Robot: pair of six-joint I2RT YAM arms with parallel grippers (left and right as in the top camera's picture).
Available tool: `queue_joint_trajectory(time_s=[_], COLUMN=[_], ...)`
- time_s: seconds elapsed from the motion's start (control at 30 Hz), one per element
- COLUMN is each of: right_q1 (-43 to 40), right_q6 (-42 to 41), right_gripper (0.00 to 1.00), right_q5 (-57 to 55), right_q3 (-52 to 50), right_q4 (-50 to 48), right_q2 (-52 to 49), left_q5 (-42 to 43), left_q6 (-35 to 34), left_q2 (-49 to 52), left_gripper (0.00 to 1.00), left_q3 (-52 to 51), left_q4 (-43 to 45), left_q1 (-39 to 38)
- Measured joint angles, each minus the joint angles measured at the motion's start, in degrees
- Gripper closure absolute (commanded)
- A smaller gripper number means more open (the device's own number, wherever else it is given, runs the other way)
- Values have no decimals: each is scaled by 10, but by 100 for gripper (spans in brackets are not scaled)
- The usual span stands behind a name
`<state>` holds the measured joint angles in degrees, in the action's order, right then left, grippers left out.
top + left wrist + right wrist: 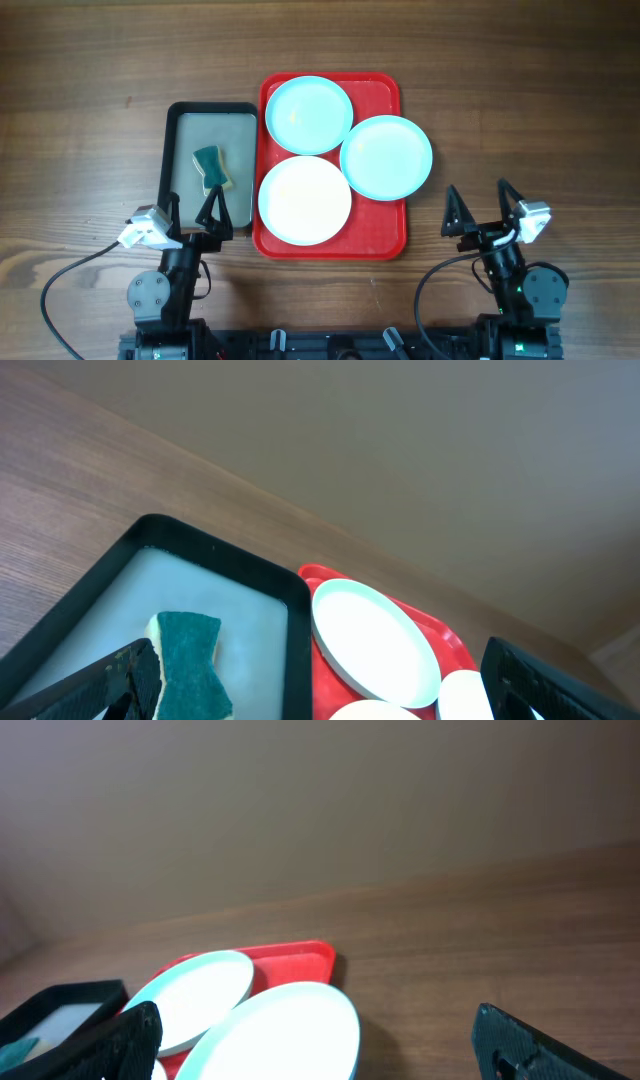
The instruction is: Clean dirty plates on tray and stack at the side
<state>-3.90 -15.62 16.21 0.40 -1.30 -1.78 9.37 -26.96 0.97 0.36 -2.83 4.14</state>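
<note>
- red tray (385, 240): lay mid-desk.
- white plate (304, 200): sat at the tray's near-left corner.
- mint plate (308, 114): sat at its far-left corner.
- second mint plate (386, 157): overhung its right edge.
- left gripper (192, 200), right gripper (478, 190): jaws stood spread, empty.

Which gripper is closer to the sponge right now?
Left. The left gripper is just robot-side of the sponge, at the black tray's near end; the right gripper is beyond the red tray's opposite side.
</note>
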Motion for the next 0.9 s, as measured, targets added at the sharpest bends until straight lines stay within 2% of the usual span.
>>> queue_joint_trajectory(time_s=[0.13, 0.23, 0.33, 0.4, 0.53, 0.57, 0.63, 0.67, 0.73, 0.77, 0.8, 0.87, 0.9], right_q1=[0, 0, 0, 0, 0, 0, 1, 0, 0, 0, 0, 2, 6], right_q6=[12, 22, 22, 21, 32, 53, 89, 98, 94, 85, 76, 63, 61], right_gripper=[1, 0, 0, 1, 0, 0, 0, 0, 0, 5, 23, 42, 47], right_q5=[18, 18, 23, 44, 68, 72, 64, 58, 56, 57, 58, 83, 93], right_q3=[8, 66, 168, 247, 437, 525, 667, 716, 758, 770, 772, 772, 772], right_q4=[12, 34, 57, 92, 261, 386, 515, 556, 571, 572, 578, 598, 606], right_q2=[-14, -50, -142, -238, -411, -462, -557, -593, -636, -663, -684, -722, -732], left_q5=[19, 28, 32, 35, 39, 41, 41, 41, 41, 42, 46, 53, 55], left_q6=[-7, -9, -8, -9, 7, 20, 52, 59, 68, 70, 72, 74, 76], left_q2=[2, 7, 45, 98, 260, 310, 419, 471, 550, 589, 621, 666, 683], left_gripper=[0, 0, 0, 0, 0, 0, 0, 0, 0, 0, 2, 36, 44], left_q3=[5, 66, 182, 259, 436, 490, 596, 642, 698, 718, 727, 727, 728], left_q4=[6, -35, -87, -148, -305, -367, -467, -512, -547, -551, -559, -582, -596], left_q1=[0, 0, 0, 0, 0, 0, 0, 0, 0, 0, 0, 0, 0])
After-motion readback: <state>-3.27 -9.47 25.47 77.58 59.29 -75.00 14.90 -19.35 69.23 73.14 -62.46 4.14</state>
